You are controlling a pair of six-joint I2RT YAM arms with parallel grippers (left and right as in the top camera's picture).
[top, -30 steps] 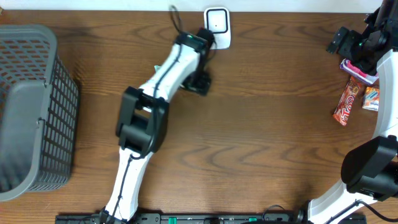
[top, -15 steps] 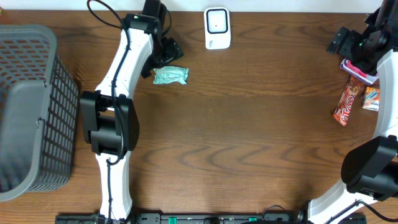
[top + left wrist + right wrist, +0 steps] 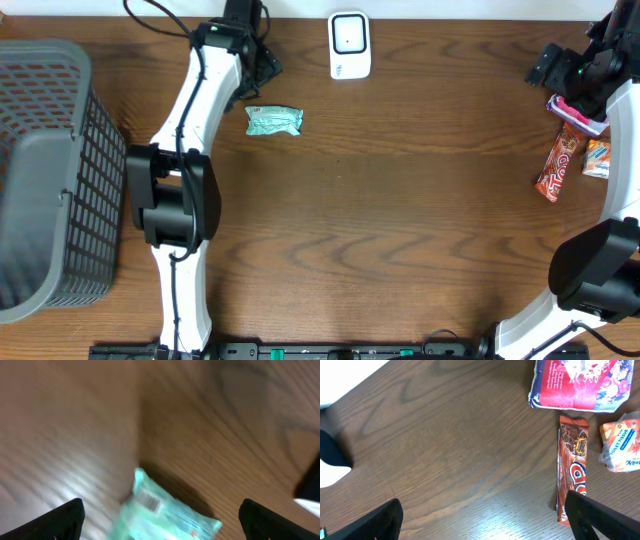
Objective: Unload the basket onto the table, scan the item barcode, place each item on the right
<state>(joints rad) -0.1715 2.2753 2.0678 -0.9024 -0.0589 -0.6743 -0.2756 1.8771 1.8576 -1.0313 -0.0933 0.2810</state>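
Observation:
A mint-green packet (image 3: 274,121) lies flat on the wooden table, left of centre, free of any grip. In the left wrist view the packet (image 3: 165,517) is blurred, with its barcode (image 3: 149,500) facing up. My left gripper (image 3: 264,66) hovers just beyond the packet toward the far edge, and the left gripper (image 3: 160,512) is open and empty. The white scanner (image 3: 349,44) stands at the far middle. At the far right, my right gripper (image 3: 556,68) is raised. In its own view the right gripper (image 3: 482,512) is open over bare wood.
A grey mesh basket (image 3: 52,170) fills the left side. More items lie at the right edge: a red bar (image 3: 558,165) (image 3: 572,475), an orange tissue pack (image 3: 597,158) (image 3: 622,447) and a white-and-red packet (image 3: 577,382).
My left arm swung left away from the scanner, passed over the green packet on the table, then drew back toward the far edge. The right arm has not moved.

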